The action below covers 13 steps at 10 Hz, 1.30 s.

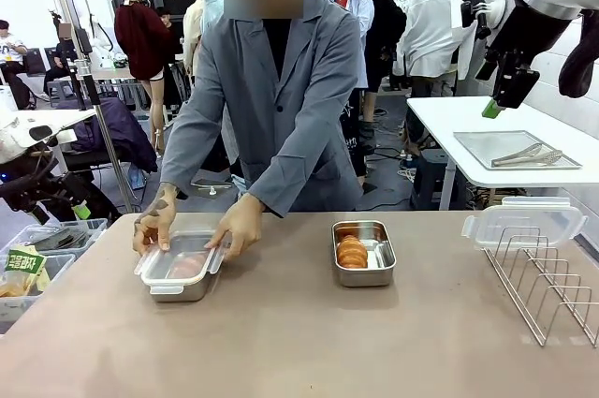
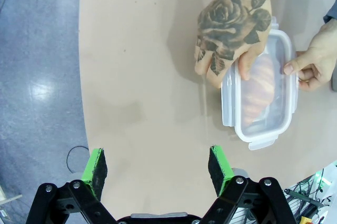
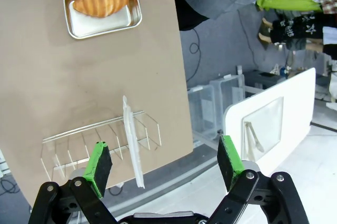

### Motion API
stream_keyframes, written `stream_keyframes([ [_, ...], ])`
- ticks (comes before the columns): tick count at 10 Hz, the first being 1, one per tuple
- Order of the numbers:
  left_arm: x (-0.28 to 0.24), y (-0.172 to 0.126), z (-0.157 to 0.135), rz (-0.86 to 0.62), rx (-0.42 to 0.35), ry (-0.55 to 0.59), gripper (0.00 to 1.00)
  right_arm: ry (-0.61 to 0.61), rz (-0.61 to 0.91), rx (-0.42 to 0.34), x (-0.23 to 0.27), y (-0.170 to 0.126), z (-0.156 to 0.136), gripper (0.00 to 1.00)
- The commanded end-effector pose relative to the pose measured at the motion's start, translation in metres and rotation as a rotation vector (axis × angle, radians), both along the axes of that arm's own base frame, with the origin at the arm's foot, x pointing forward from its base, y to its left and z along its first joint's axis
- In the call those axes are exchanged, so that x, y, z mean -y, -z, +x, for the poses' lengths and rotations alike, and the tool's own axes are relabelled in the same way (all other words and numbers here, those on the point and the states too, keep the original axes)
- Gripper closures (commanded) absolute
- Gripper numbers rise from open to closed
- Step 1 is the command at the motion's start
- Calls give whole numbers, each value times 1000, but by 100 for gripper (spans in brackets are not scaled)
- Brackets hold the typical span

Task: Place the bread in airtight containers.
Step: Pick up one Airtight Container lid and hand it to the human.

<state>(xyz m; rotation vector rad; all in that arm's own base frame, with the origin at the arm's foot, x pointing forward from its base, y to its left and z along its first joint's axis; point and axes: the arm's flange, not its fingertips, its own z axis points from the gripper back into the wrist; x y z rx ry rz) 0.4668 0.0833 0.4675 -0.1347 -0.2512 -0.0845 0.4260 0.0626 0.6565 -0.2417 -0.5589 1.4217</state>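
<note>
One airtight container [image 1: 182, 274] sits at the table's left with a clear lid on it, and a person's two hands [image 1: 239, 228] press on that lid. In the left wrist view, bread [image 2: 257, 89] shows through the lid of that container [image 2: 284, 124], with a tattooed hand [image 2: 231, 23] on its edge. A second steel container [image 1: 378, 253] stands open mid-table with bread [image 1: 352, 251] inside; it also appears as the container [image 3: 100, 23] with bread [image 3: 100, 3] in the right wrist view. My left gripper [image 2: 157, 163] hovers open above bare table. My right gripper [image 3: 166, 158] is open, high above the rack.
A wire rack [image 1: 547, 286] stands at the table's right with a clear lid [image 1: 524, 223] resting on it; the rack [image 3: 68, 147] holds that lid [image 3: 132, 145] upright. A white side table carries a flat steel tray [image 1: 487, 147] with tongs [image 1: 529, 154]. Plastic bins [image 1: 56, 239] sit at the left.
</note>
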Motion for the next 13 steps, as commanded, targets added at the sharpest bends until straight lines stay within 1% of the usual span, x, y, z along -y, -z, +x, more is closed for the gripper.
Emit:
stream_keyframes([
  [1, -1, -1, -1, 22, -5, -11, 0, -10, -1, -5, 1, 2, 0, 0],
  [13, -1, -1, -1, 22, -5, -11, 0, -10, -1, -5, 1, 2, 0, 0],
])
